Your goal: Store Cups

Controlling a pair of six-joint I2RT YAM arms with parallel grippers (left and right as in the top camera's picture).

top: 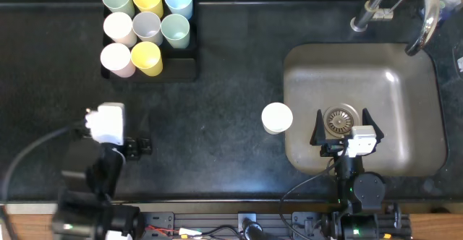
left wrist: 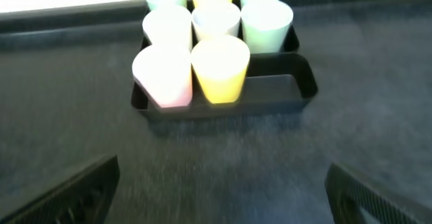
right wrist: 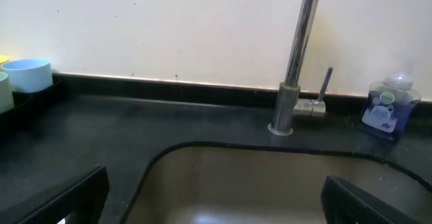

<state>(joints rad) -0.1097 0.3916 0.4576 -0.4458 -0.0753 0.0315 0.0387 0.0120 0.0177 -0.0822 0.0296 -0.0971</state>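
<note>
A black tray (top: 184, 68) at the counter's back left holds several pastel cups, among them a yellow cup (top: 147, 58) and a pale pink cup (top: 116, 59) in its near row. The near right slot is bare. One white cup (top: 276, 118) stands alone on the counter by the sink's left rim. My left gripper (top: 108, 111) is open in front of the tray (left wrist: 297, 82), apart from it, facing the pink cup (left wrist: 162, 75) and yellow cup (left wrist: 219, 69). My right gripper (top: 343, 126) is open over the sink drain, right of the white cup, holding nothing.
The steel sink (top: 405, 88) takes up the right side, with a faucet (right wrist: 297, 69) behind it and a blue soap bottle (right wrist: 386, 109) at the back right. A blue cup (right wrist: 27, 74) shows far off in the right wrist view. Dark counter (top: 217, 124) lies between tray and sink.
</note>
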